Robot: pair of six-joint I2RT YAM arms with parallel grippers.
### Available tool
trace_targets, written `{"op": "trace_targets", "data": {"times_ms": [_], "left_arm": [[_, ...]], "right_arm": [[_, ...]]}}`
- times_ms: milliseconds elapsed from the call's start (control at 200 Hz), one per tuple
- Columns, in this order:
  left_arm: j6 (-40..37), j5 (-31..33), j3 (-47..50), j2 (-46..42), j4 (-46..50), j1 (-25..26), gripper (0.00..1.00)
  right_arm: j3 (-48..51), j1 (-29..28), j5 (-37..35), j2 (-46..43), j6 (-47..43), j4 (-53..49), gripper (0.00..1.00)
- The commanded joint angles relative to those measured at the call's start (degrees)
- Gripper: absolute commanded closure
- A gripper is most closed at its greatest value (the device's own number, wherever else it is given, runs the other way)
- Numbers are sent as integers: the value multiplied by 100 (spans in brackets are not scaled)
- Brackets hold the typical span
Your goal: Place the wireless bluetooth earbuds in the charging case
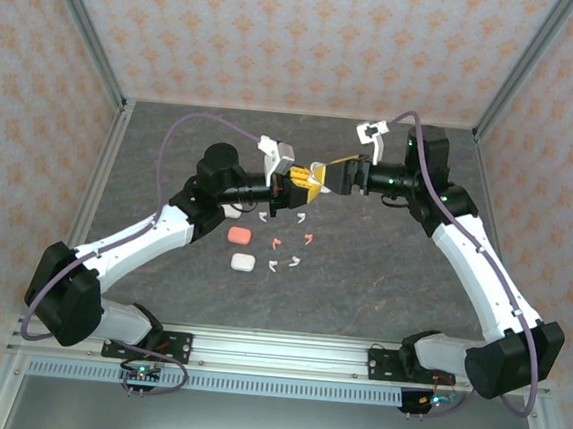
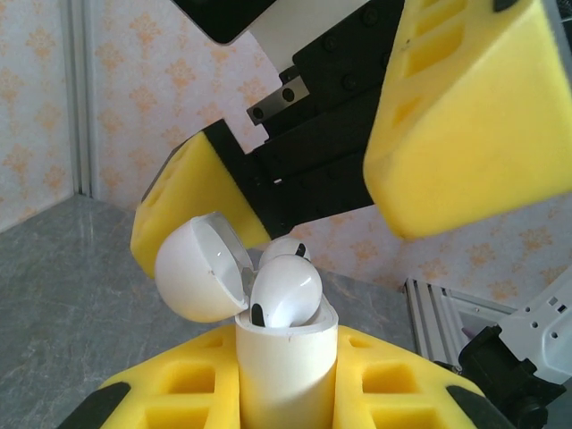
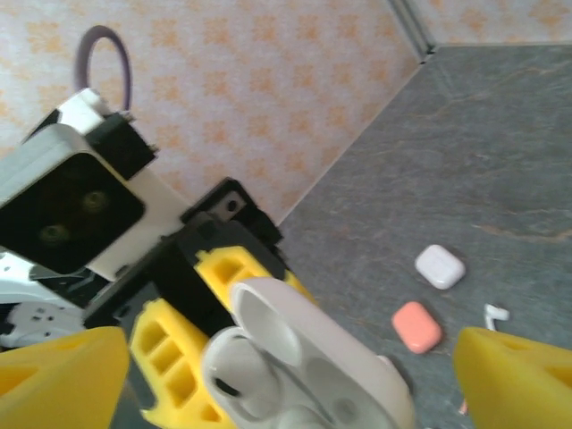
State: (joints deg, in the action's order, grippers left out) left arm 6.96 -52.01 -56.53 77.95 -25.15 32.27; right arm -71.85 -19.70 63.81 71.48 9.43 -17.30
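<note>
The left gripper [image 1: 297, 187] is clenched on an open white case [image 2: 286, 371] held upright, its lid [image 2: 198, 268] swung back and two white earbuds [image 2: 286, 288] poking out of it. The right gripper [image 1: 333, 174] stands released, its yellow fingers [image 2: 474, 116] spread wide to either side. Both arms reach inward and meet in the air over the middle of the dark grey worktop [image 1: 391, 284], where loose earbuds [image 1: 278, 243], a salmon case [image 1: 239, 236] and a shut white case [image 1: 243, 262] lie left of centre, within walls papered in an orange pattern [image 1: 312, 36].
</note>
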Motion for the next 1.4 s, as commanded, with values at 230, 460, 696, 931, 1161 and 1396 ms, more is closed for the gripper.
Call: {"op": "trace_targets", "data": {"times_ms": [230, 460, 696, 931, 1161, 1396], "left_arm": [[-222, 24, -253, -66, 84, 53, 100], [-227, 50, -256, -27, 130, 47, 100], [-195, 98, -279, -6, 172, 56, 100], [-108, 851, -304, 123, 704, -25, 100], [1146, 1458, -469, 1075, 484, -608, 100], [1392, 1619, -1474, 2556, 1132, -943, 100]], "right_arm": [[-57, -68, 395, -314, -165, 286, 29], [160, -62, 239, -691, -477, 211, 30], [86, -61, -387, -724, -761, -362, 26], [29, 368, -3120, -902, -76, -781, 15], [1099, 860, -4228, -1253, 1432, -42, 1], [2004, 1013, -3794, -1154, 2559, 1053, 1]]}}
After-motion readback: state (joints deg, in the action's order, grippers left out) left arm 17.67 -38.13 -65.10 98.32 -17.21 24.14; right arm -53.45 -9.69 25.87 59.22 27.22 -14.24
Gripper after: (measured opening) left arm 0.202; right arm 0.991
